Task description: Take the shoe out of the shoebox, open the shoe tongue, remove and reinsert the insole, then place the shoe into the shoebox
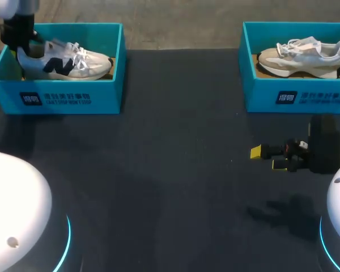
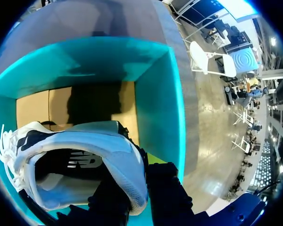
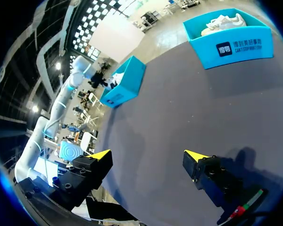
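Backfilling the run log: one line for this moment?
left gripper: shut on white-and-navy sneaker heel inside left shoebox | right gripper: open over table | stage: sneaker going back in

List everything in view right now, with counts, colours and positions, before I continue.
left shoebox: 1, teal, far left of the table.
right shoebox: 1, teal, far right of the table.
white and navy shoe: 1, inside the left shoebox, toe toward the table's middle.
beige shoe: 1, cream-beige, inside the right shoebox.
table: 1, black, under both boxes.
left end effector: 1, black, in the left shoebox, clamped on the shoe's heel wall.
right end effector: 1, black with yellow tips, open, over bare table in front of the right shoebox.
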Robot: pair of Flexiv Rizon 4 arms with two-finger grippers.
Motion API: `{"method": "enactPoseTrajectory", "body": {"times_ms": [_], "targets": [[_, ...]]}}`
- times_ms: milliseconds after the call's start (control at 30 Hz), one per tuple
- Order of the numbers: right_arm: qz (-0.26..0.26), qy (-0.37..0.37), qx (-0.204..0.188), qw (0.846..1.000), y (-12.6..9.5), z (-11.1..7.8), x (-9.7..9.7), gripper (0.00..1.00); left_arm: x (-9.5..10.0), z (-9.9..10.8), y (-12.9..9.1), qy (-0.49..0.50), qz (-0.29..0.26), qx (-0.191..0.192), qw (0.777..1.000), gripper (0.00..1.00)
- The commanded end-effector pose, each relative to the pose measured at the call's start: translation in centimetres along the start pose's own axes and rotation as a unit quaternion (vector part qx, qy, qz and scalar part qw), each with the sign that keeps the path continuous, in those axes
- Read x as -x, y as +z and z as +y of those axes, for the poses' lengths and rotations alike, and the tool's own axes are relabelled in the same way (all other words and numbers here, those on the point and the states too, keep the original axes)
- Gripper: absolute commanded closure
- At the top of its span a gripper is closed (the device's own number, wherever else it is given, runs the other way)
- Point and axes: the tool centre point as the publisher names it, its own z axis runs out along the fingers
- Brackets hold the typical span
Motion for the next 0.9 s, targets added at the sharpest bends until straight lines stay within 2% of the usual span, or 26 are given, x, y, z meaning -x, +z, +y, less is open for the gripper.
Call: {"method": "enactPoseTrajectory", "body": {"times_ms": [33,467,900], "targets": [[0.000,0.000,0.001,1.000,-0.3,-0.2,-0.1,0.00,0.3,0.5,0.7,0.002,0.001,-0.003,1.000,1.00],[0.000,0.000,0.001,1.000,-0.3,-0.2,-0.1,0.00,0.1,0.3,0.7,0.008,-0.010,-0.015,1.000,1.00],[0.000,0.000,0.001,1.000,-0.3,-0.2,-0.1,0.00,-0.9,-1.3,-2.1,0.001,-0.022,0.019,1.000,1.00]]}}
